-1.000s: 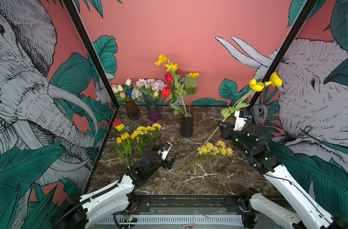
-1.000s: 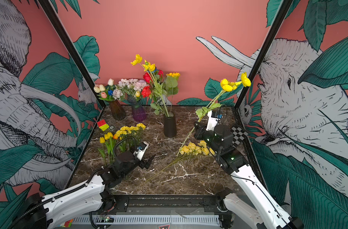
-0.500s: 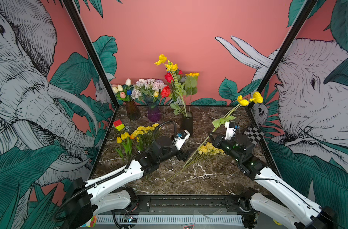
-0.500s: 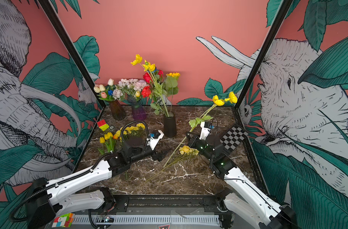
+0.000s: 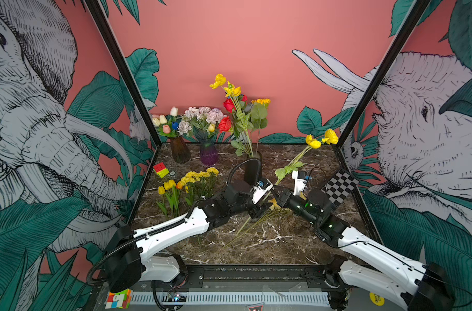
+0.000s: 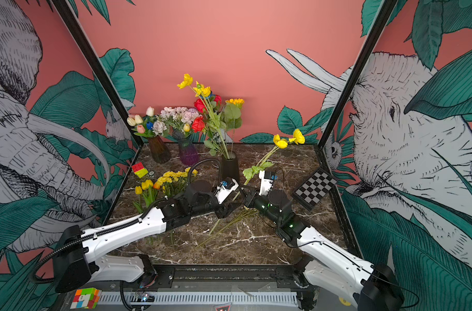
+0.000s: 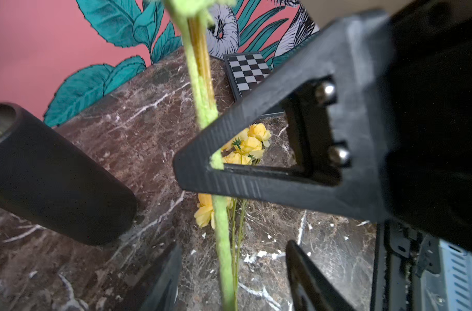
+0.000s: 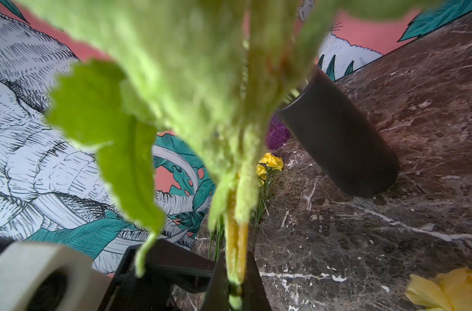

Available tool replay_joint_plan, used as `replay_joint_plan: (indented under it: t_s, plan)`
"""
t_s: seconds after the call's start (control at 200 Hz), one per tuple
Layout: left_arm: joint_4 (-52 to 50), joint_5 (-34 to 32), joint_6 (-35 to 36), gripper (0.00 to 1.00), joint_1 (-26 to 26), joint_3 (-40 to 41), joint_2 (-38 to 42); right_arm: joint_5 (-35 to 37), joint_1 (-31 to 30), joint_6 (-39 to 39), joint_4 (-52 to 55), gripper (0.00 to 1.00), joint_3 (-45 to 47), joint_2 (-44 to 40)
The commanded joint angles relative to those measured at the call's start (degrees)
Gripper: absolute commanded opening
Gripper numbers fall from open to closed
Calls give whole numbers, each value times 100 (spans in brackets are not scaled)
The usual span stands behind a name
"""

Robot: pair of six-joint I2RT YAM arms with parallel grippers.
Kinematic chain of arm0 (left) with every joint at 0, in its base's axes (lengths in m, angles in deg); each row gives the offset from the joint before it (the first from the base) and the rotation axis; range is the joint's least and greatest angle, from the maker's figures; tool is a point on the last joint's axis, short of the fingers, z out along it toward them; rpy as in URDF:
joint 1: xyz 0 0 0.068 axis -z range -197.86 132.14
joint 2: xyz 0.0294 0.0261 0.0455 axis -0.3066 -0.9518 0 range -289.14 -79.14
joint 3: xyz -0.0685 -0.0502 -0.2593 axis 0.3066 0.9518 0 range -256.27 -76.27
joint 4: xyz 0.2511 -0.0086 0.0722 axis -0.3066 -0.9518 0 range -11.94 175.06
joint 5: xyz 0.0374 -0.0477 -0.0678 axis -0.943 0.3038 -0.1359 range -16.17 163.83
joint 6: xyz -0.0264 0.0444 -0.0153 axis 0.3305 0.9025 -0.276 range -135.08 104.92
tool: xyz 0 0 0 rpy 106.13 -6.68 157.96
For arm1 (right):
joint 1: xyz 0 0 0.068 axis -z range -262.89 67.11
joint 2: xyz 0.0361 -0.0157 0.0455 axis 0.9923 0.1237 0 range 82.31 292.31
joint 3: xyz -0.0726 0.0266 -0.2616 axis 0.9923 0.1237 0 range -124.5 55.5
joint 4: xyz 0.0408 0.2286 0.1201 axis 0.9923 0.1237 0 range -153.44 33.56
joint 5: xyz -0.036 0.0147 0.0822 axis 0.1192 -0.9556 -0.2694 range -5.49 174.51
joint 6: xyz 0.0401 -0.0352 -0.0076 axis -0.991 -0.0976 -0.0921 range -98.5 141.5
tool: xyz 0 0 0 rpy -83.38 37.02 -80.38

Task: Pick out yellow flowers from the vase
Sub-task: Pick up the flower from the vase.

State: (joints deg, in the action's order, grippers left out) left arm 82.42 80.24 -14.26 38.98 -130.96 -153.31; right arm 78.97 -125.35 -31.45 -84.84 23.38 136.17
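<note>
right gripper (image 5: pixel 275 196): It sits near the middle of both top views, a little to the right. Its fingers are pinched tight on the green stem of the held yellow flower.
held yellow flower (image 5: pixel 323 138): Its yellow heads are up in the air on the right of the frame, close to the black corner post. The stem slants down and to the left into the right gripper. It is out of the vase.
left gripper (image 5: pixel 259 212): It is just left of the right gripper, high over the table (image 5: pixel 283 242). In the left wrist view its fingers (image 7: pixel 159 280) are apart. The green stem runs between them, and neither finger touches it.
black vase (image 5: pixel 252 172): It stands upright in the middle, just behind the two grippers.
yellow flowers in the vase (image 5: pixel 220 80): They stick up high above the black vase, next to red roses (image 5: pixel 228 105).
yellow bunch under the grippers (image 7: pixel 256 140): It lies flat on the table, with thin stems pointing to the front edge.
yellow bunch on the left (image 5: pixel 199 175): These are pompoms and small tulips at the left side of the table.
purple vase (image 5: pixel 208 153): It stands at the back left. One yellow tulip (image 5: pixel 211 127) shows among pale flowers.
checkerboard (image 5: pixel 339 187): It is at the right edge of the table.
</note>
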Motion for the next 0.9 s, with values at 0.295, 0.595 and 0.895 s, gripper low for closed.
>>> replay_joint_plan:
  t_s: [0.295,0.595,0.895]
  plan:
    - [-277,127,-33,16,-6,-152,-71,141,-307,-84,-557,0,164,54]
    - [-386,-72,-33,1,-2,-210,-37,172,-326,52,-400,0,66,23]
    - [-932,-775,-111,0,-19,-376,76,649,-325,1031,896,39,-275,-686]
